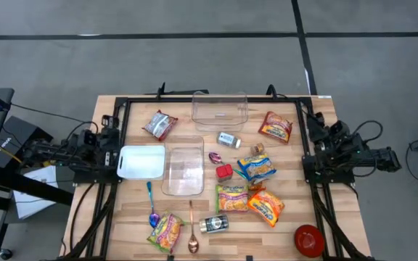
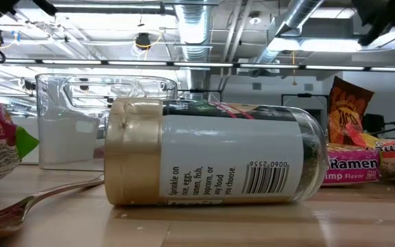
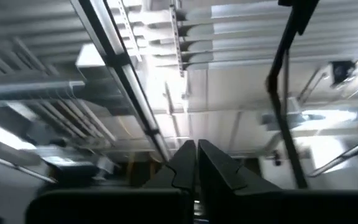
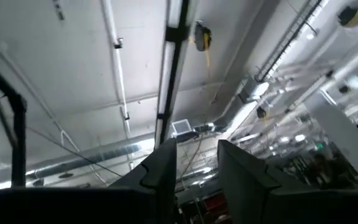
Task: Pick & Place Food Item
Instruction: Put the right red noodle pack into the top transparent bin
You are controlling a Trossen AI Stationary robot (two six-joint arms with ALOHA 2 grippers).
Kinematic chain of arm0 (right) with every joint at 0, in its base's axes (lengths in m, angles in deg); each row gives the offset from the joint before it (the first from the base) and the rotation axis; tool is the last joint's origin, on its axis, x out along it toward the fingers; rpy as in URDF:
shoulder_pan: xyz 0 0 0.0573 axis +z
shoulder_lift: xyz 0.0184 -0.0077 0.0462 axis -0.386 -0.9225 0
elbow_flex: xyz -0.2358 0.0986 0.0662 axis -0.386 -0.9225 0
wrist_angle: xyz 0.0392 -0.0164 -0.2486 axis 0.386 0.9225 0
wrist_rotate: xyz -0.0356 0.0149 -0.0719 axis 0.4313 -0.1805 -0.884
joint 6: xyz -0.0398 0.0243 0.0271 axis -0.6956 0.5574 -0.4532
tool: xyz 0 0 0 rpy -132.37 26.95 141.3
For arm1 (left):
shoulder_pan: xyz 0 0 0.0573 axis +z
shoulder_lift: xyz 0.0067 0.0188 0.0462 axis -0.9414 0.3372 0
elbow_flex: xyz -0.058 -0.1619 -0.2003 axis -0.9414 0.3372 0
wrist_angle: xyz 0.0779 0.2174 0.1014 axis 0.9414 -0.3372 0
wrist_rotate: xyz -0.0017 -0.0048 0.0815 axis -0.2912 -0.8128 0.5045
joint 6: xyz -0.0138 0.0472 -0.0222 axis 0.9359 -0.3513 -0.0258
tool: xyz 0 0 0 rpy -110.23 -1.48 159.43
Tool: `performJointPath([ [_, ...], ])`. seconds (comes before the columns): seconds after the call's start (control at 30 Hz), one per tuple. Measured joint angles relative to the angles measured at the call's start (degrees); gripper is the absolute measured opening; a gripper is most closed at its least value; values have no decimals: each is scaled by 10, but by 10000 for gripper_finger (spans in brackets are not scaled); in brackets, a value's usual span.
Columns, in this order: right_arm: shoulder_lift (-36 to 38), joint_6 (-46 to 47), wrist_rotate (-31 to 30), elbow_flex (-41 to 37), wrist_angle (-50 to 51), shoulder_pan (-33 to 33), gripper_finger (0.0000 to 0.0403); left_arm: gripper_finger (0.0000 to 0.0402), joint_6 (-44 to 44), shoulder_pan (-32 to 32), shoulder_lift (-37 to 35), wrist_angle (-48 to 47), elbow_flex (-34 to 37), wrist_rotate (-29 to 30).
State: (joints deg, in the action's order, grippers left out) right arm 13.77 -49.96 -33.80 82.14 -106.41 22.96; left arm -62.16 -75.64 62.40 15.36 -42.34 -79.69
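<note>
On wooden table [image 1: 296,152], scattered food packets, clear container [image 1: 219,110] far centre, left gripper [image 3: 196,163] closed and empty at left edge, right gripper [image 4: 194,163] parted, empty, at right edge.

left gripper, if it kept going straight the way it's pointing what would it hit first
Nothing on the table: the left gripper, fingers together, points up toward the ceiling. The way looks free until the ceiling beams, though depth is unclear.

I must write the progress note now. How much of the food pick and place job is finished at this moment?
Nothing looks done: the clear container holds nothing, and the ramen packets and seasoning jar lie on the table. Nothing is in hand: left pincer shut and right pincer slightly open, both empty, at the table's sides. Every pick remains.
</note>
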Motion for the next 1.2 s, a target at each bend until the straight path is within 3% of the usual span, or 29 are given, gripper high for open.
performJointPath([
  [0.2, 0, -133, -2, 56, 90, 0, 111, 121, -107, 0, 43, -111, -78, 0],
  [0.27, -6, -156, -44, 84, 141, 0, 111, 166, -145, 0, 68, -155, -108, 7],
  [0.4, -43, -186, -111, 156, 254, 0, 111, 252, -244, 0, 122, -193, -158, 82],
  [0.53, -117, -173, -221, 237, 372, 0, 115, 301, -324, 0, 171, -200, -190, 147],
  [0.73, -258, -133, -330, 361, 560, -1, 153, 308, -341, 0, 228, -213, -190, 151],
  [0.9, -363, -58, -364, 498, 771, -19, 216, 300, -336, 0, 272, -213, -190, 151],
  [1.07, -451, 68, -312, 652, 1039, -93, 259, 299, -331, 0, 304, -213, -191, 152],
  [1.2, -515, 76, -208, 736, 1136, -185, 263, 299, -344, 7, 309, -210, -191, 148],
])
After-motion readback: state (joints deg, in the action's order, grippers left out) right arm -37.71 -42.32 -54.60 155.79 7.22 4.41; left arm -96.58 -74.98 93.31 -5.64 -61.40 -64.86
